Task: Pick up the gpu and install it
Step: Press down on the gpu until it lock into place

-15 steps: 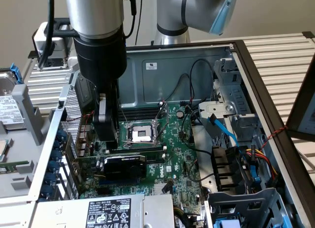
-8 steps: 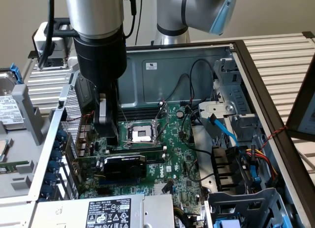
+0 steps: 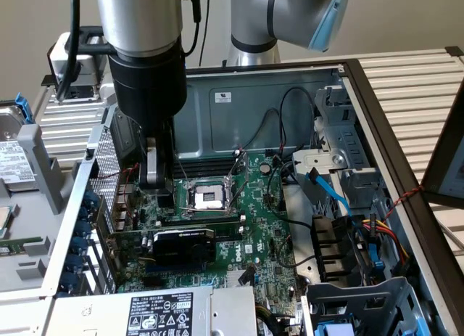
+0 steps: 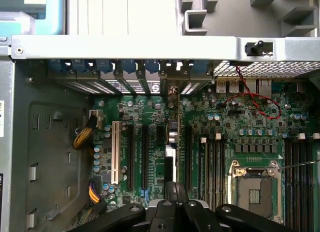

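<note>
**Closed gripper above a seated gpu**

Open computer case (image 3: 377,133) lying on its side, motherboard (image 3: 246,227) facing up. Standing on edge in an expansion slot of that board, toward the case's rear wall of blue slot clips: the gpu (image 3: 183,243), black shroud over green circuit board. Faint pale lettering across the shroud, too small to read. In the wrist view, seen edge-on as a thin vertical strip (image 4: 172,142) running from the bracket row down to the gripper (image 4: 175,189).

Gripper (image 3: 156,178) hanging just above the motherboard, between the rear wall and the bare CPU socket (image 3: 210,197), near the gpu but apart from it in the exterior view. Fingers drawn fully together, tips pressed side by side; in the wrist view closed right at the gpu's near end, though not clamped on the card's edge, merely over it.

White label on the case's inner wall (image 3: 223,97), print illegible. Power supply (image 3: 174,310) at the case's near edge, with a large black-and-white sticker carrying a row of certification marks and fine text, unreadable. Small white marking on the board near the gpu, also unreadable. Hard drive (image 3: 14,162) outside the case at the exterior view's left, white label with dense print.
</note>
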You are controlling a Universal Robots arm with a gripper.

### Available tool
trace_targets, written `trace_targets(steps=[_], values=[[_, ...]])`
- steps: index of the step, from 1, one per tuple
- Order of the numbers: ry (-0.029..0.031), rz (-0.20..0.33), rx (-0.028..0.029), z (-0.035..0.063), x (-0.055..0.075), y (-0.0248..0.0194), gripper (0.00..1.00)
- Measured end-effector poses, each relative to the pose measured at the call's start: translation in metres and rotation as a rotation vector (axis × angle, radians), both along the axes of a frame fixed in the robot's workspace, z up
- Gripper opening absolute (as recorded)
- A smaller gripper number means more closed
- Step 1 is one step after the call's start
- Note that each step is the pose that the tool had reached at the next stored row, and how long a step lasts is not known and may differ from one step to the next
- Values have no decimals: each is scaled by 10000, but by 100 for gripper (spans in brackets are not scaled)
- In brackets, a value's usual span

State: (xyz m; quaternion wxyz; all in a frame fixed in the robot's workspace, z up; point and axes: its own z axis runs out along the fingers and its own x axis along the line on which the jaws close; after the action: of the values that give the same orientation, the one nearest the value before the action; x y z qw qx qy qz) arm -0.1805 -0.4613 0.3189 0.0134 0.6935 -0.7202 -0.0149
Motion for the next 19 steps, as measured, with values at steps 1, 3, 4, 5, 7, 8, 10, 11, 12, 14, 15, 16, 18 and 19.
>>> trace_targets(steps=[1, 3, 4, 5, 7, 8, 10, 11, 12, 14, 15, 16, 18, 19], values=[[1, -2, -6, -2, -4, 8, 11], [17, 0, -18, -16, -8, 18, 11], [24, 0, -22, -33, -10, 20, 11], [27, 0, -25, -50, -16, 23, 11], [32, 0, -25, -87, -37, 26, 11], [40, 0, -26, -103, -53, 28, 11], [49, 1, -26, -139, -96, 30, 11], [52, 0, -26, -159, -117, 31, 11], [55, 0, -29, -177, -133, 32, 11], [56, 0, -38, -214, -150, 33, 11], [56, 0, -41, -231, -154, 33, 11], [55, 0, -43, -250, -156, 33, 11], [56, 2, -46, -286, -155, 32, 11], [56, 1, -49, -303, -156, 32, 11]])
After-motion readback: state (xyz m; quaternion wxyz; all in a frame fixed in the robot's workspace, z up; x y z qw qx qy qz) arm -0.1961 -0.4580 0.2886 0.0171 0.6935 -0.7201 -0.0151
